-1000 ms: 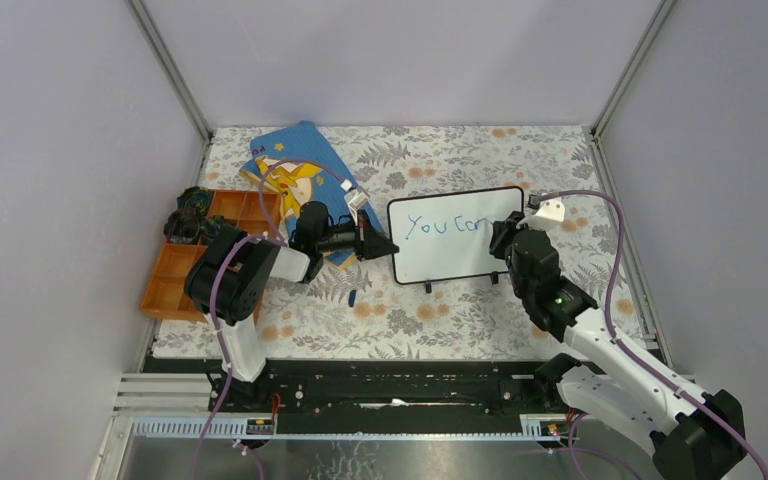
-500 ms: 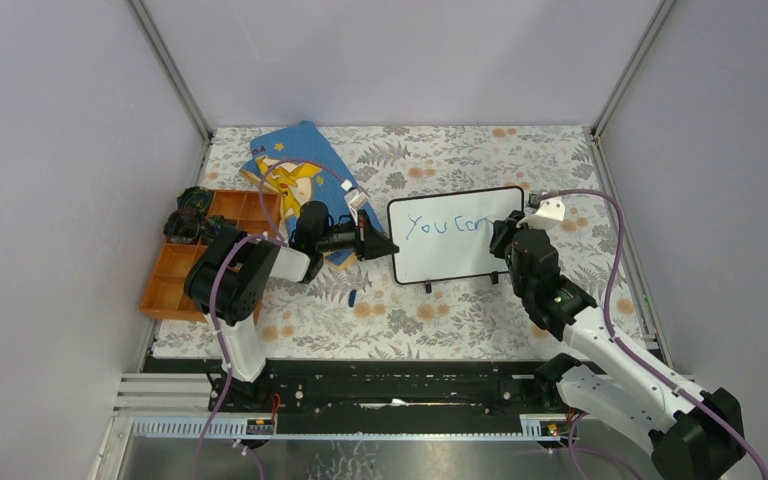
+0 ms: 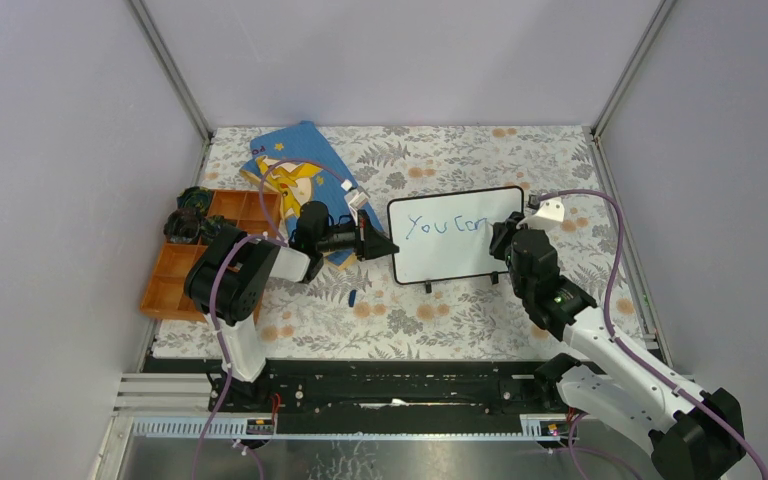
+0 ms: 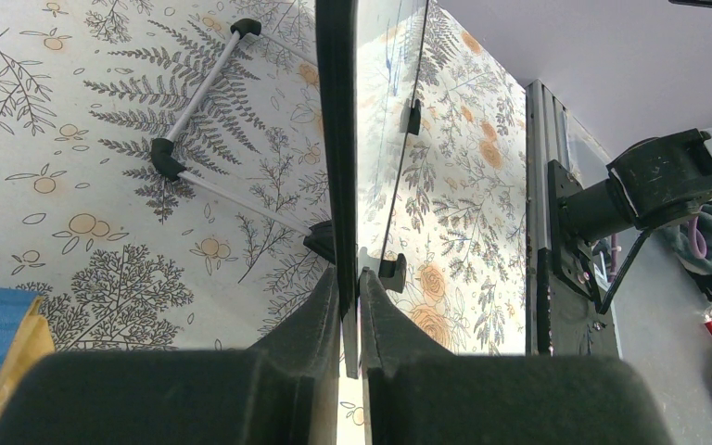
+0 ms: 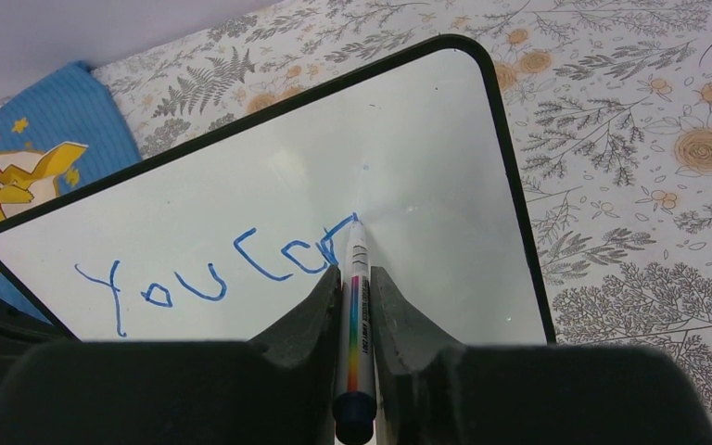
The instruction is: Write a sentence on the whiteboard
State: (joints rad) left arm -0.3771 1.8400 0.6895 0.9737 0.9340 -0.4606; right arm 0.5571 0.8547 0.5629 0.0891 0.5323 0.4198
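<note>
The whiteboard (image 3: 455, 255) stands tilted on its black feet in the middle of the table, with its black frame seen edge-on in the left wrist view (image 4: 336, 139). My left gripper (image 3: 388, 247) is shut on its left edge, one finger on each face (image 4: 350, 278). Blue handwriting, the start of the sentence (image 3: 445, 226), reads "You ca" plus a partial stroke (image 5: 213, 273). My right gripper (image 5: 354, 278) is shut on a white marker (image 5: 355, 306) with a rainbow stripe. The marker's tip touches the whiteboard (image 5: 426, 167) at the end of the last stroke. In the top view the right gripper (image 3: 505, 237) is at the board's right side.
A blue picture book (image 3: 295, 165) lies behind the left arm, also visible at the left of the right wrist view (image 5: 46, 139). An orange compartment tray (image 3: 185, 265) sits at the table's left edge. A small blue cap (image 3: 353, 297) lies on the floral cloth in front of the board.
</note>
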